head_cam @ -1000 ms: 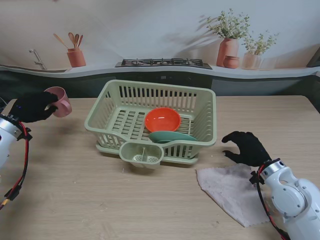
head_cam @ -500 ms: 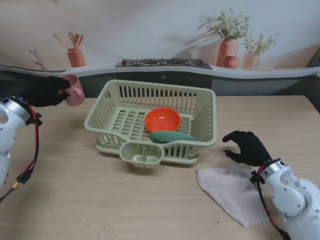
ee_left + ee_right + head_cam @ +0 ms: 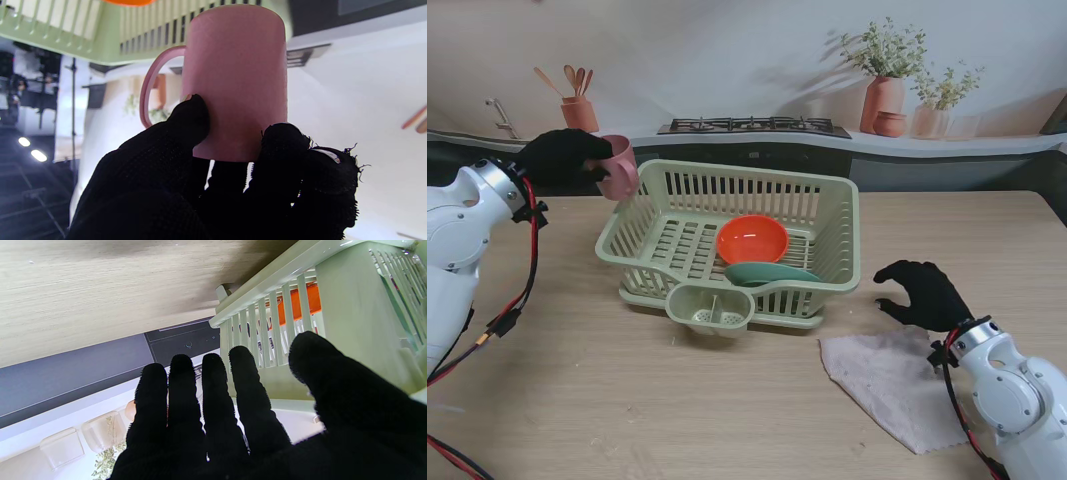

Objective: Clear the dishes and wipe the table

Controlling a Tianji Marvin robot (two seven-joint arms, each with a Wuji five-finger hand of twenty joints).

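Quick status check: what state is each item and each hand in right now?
left hand: shut on pink mug
pink mug: lifted, at the rack's far left corner
dish rack: on table, holding orange bowl and green plate
cloth: flat on table
right hand: open, holding nothing

The drying rack (image 3: 732, 240) fills the middle of the frame and is the main obstacle. Its slatted left wall rises just beside the pink mug (image 3: 617, 168) held in the left hand (image 3: 567, 158) at the upper left. Inside, the left half of the rack floor lies bare; the orange bowl (image 3: 752, 240) and the green plate (image 3: 770, 273) take up the centre and right. A small cutlery cup (image 3: 711, 310) juts from the rack's near wall. The tabletop (image 3: 577, 380) at lower left is open. At lower right a cloth (image 3: 887, 380) lies flat beside the right hand (image 3: 924, 295), which hangs with fingers (image 3: 213, 380) spread, apart from the rack's right wall.
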